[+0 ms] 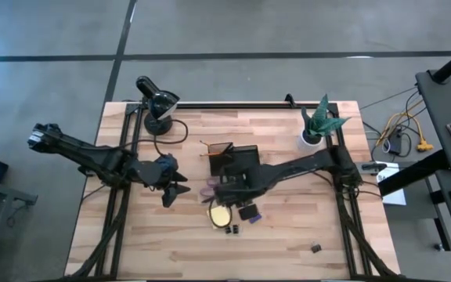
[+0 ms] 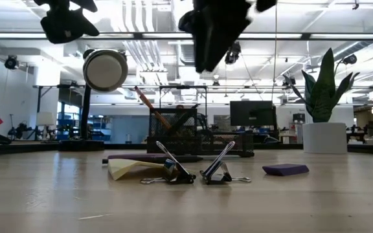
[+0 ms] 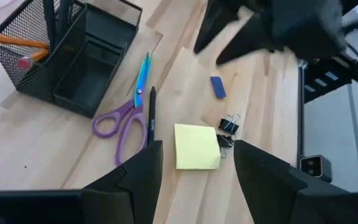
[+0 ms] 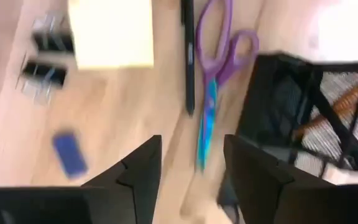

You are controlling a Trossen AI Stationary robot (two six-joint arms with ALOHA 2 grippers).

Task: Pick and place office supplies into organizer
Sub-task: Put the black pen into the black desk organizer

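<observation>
The right gripper [image 1: 227, 190] is hanging above the table beside the organizer [image 1: 237, 162], fingers spread and holding nothing. The left gripper [image 1: 174, 190] is waiting off to the left, fingers partly open. Lying on the wood in front of the organizer are one pair of scissors [image 3: 128, 111], one black pen [image 3: 151, 116], one sticky-note pad [image 3: 196, 146], two binder clips [image 3: 227, 130] and one small block [image 3: 218, 86]. Something orange, probably a pencil [image 3: 8, 38], is sitting in the mesh cup.
</observation>
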